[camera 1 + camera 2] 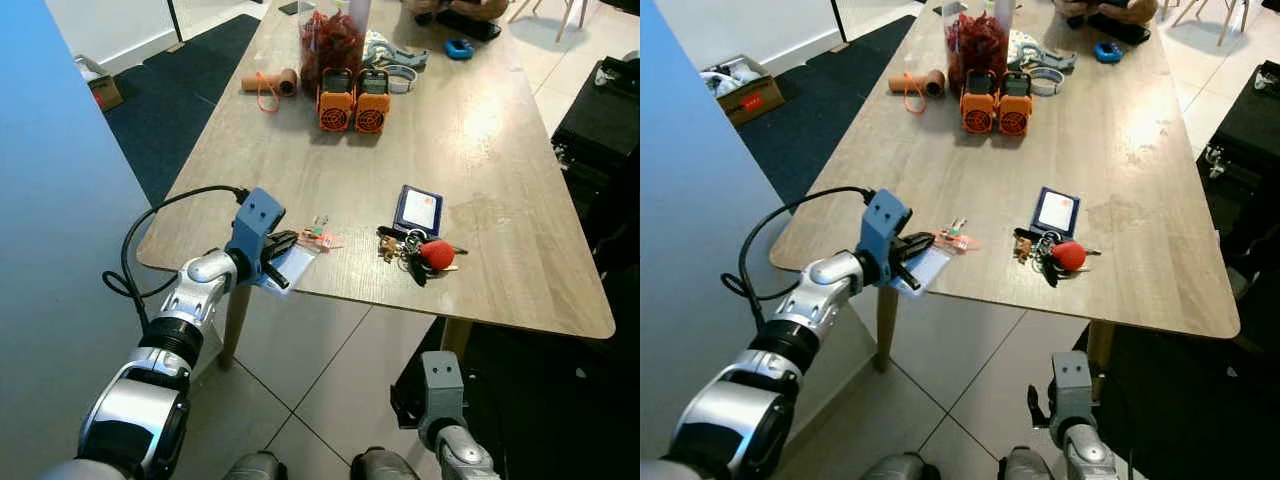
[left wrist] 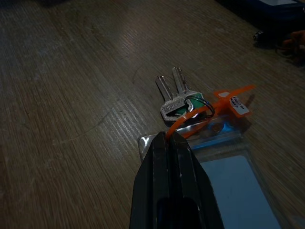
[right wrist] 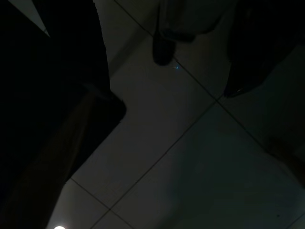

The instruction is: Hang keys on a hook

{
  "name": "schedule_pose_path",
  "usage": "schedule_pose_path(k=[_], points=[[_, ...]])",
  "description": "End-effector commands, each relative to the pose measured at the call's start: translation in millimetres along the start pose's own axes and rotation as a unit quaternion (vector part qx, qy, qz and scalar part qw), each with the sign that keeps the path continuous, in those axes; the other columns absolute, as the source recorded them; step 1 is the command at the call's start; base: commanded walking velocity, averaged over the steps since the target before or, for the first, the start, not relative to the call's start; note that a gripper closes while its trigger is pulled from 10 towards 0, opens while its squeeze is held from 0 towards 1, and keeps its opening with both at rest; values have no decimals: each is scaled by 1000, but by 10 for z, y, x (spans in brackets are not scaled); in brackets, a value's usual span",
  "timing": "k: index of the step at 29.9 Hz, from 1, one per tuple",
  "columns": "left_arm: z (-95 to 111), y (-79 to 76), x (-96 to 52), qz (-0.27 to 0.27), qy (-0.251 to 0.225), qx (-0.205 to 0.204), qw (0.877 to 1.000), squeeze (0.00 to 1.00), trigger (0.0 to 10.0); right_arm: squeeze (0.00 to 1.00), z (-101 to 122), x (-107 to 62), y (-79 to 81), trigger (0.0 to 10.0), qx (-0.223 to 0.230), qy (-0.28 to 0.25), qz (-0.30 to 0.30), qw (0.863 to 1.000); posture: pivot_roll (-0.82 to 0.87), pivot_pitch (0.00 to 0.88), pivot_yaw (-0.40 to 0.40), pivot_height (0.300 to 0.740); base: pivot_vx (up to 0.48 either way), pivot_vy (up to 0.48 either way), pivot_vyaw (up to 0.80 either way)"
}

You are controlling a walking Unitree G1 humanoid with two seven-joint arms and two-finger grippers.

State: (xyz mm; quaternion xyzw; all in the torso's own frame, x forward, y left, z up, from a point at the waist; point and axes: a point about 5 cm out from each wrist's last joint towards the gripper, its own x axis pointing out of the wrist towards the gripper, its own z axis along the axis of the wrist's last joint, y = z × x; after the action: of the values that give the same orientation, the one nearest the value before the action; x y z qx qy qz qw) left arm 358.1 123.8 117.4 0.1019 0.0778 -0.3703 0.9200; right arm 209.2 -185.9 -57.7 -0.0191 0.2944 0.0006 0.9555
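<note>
Two silver keys [image 2: 175, 98] on a ring lie flat on the wooden table [image 1: 480, 130] near its front left corner. An orange strap [image 2: 190, 117] with a small tag runs from the ring, and a clear card pouch [image 2: 228, 186] lies by them. My left gripper [image 2: 174, 140] rests at the table edge with its fingers pressed together on the strap's end; from above the left gripper [image 1: 283, 245] sits just left of the keys [image 1: 320, 238]. My right arm [image 1: 440, 385] hangs low below the table.
A second key bunch with a red fob [image 1: 425, 253] lies beside a blue card holder [image 1: 418, 210] mid-table. Two orange devices [image 1: 353, 100], a red-filled jar [image 1: 330, 45] and a cardboard roll [image 1: 268, 80] stand further back. A blue wall [image 1: 50, 200] is at my left.
</note>
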Motion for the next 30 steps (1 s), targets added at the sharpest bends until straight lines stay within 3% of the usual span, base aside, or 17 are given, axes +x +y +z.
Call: schedule_pose_path(k=[1, 5, 6, 11, 14, 18, 20, 21, 23, 26, 30], points=[[-142, 24, -62, 4, 34, 3, 999, 0, 10000, 0, -82, -39, -19, 10000, 7, 12, -5, 1000, 45, 104, 19, 740, 0, 0, 0], [-151, 22, -73, -4, 33, 6, 999, 0, 10000, 0, -97, -49, -20, 10000, 8, 13, -6, 1000, 44, 100, 25, 740, 0, 0, 0], [-142, 35, -77, -3, 31, 4, 1000, 0, 0, 0, -95, -47, -25, 10000, 8, 13, -7, 1000, 46, 102, 25, 740, 0, 0, 0], [-27, 98, -74, 2, 2, -11, 1000, 0, 0, 0, -77, -35, -23, 10000, 10, 13, -8, 1000, 50, 99, 20, 740, 0, 0, 0], [253, 217, -74, 8, -56, -23, 998, 0, 0, 0, -37, -11, -12, 10000, 10, 9, -7, 1000, 55, 93, 15, 740, 0, 0, 0], [448, 300, -103, 8, -93, -19, 995, 0, 0, 0, -16, 0, -10, 10000, 9, 7, -6, 1000, 57, 91, 13, 740, 0, 0, 0], [706, 414, -177, 2, -129, 8, 992, 0, 0, 0, -1, 8, -20, 10000, 8, 6, -6, 1000, 62, 85, 8, 740, 0, 0, 0], [706, 414, -177, 2, -129, 8, 992, 0, 0, 0, -1, 8, -20, 10000, 8, 6, -6, 1000, 62, 85, 8, 740, 0, 0, 0], [916, 490, -259, -10, -153, 37, 987, 0, 0, 0, 10, 13, -29, 10000, 6, 6, -6, 1000, 63, 83, 7, 740, 0, 0, 0], [1002, 514, -302, -21, -163, 48, 985, 0, 0, 0, 16, 16, -33, 10000, 6, 6, -6, 1000, 63, 83, 7, 740, 0, 0, 0], [1152, 534, -442, -75, -190, 55, 977, 0, 0, 0, 29, 24, -33, 10000, 4, 5, -5, 1000, 69, 77, 0, 740, 0, 0, 0]])
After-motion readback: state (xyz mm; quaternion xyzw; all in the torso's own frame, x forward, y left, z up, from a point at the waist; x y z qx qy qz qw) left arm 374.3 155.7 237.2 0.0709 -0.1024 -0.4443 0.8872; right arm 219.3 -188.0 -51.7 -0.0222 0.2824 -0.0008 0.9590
